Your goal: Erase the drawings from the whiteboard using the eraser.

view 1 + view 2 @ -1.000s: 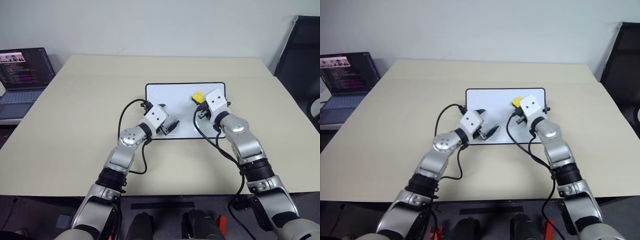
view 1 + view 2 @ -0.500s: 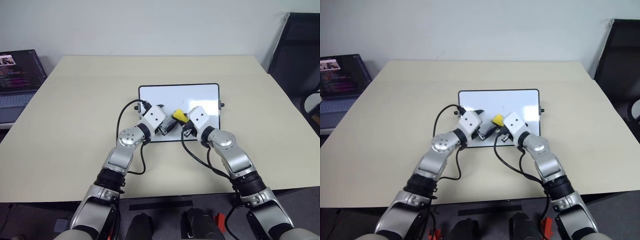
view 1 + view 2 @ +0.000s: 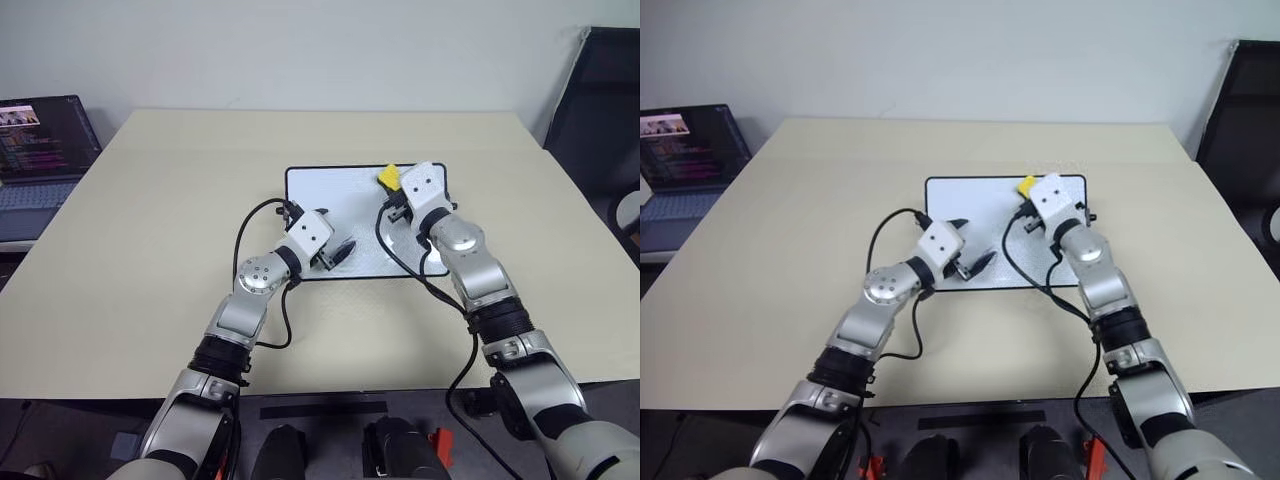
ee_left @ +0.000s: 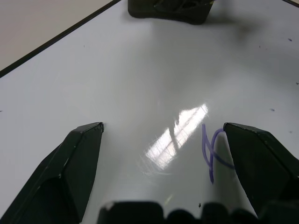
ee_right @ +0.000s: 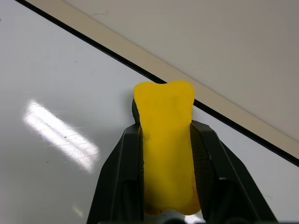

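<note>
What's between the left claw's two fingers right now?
Left wrist view: bare glossy whiteboard with a glare patch; a purple loop scribble sits just inside one finger. Nothing is gripped.

board at the middle of the table
whiteboard (image 3: 345,205) lies on the table (image 3: 150,250); eraser (image 3: 389,176) at its far edge; laptop (image 3: 40,150) far left.
</note>
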